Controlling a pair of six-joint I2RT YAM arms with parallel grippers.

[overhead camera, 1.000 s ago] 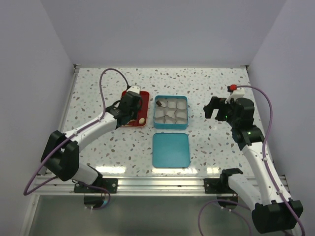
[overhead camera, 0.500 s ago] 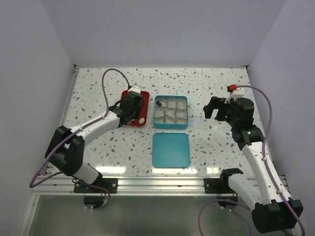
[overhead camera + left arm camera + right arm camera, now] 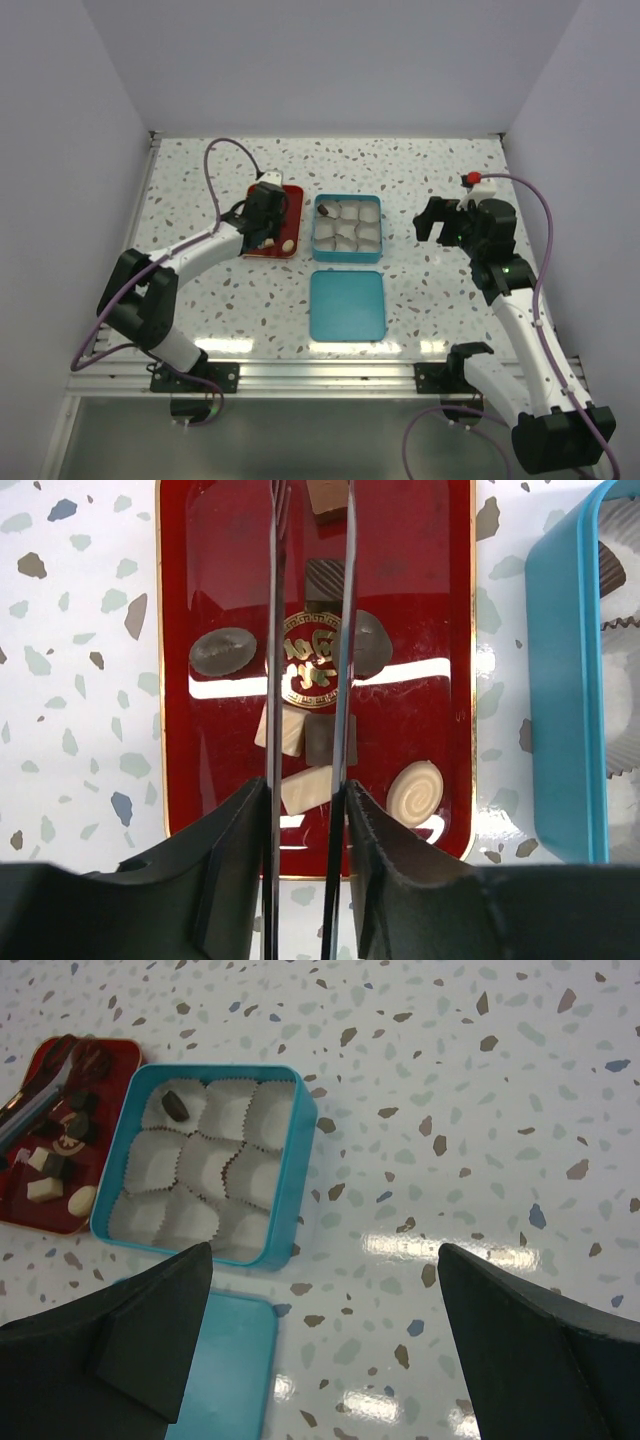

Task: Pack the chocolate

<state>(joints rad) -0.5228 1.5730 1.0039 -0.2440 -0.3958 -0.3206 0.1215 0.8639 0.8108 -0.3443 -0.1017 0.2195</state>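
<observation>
Several chocolate pieces lie in the red tray (image 3: pixel 440 600): a dark oval (image 3: pixel 222 651), a dark square (image 3: pixel 324 580), a cream spiral (image 3: pixel 414 792) and a cream bar (image 3: pixel 303 788). My left gripper (image 3: pixel 305 800) hovers over the tray (image 3: pixel 291 190), shut on thin metal tweezers (image 3: pixel 274 630). The blades stand slightly apart and reach the tray's far end near a brown piece (image 3: pixel 325 495). One dark chocolate (image 3: pixel 175 1106) sits in the far-left cup of the teal tin (image 3: pixel 346 258). My right gripper (image 3: pixel 325 1260) hangs wide open, holding nothing, to the right of the tin.
The tin's teal lid (image 3: pixel 346 305) lies flat on the table just in front of the tin. White paper cups (image 3: pixel 230 1165) fill the tin. Speckled tabletop surrounds the tray and the tin, with white walls at the back and sides.
My left arm has shifted a little, carrying the tweezers slightly further along the tray. The right arm has not moved.
</observation>
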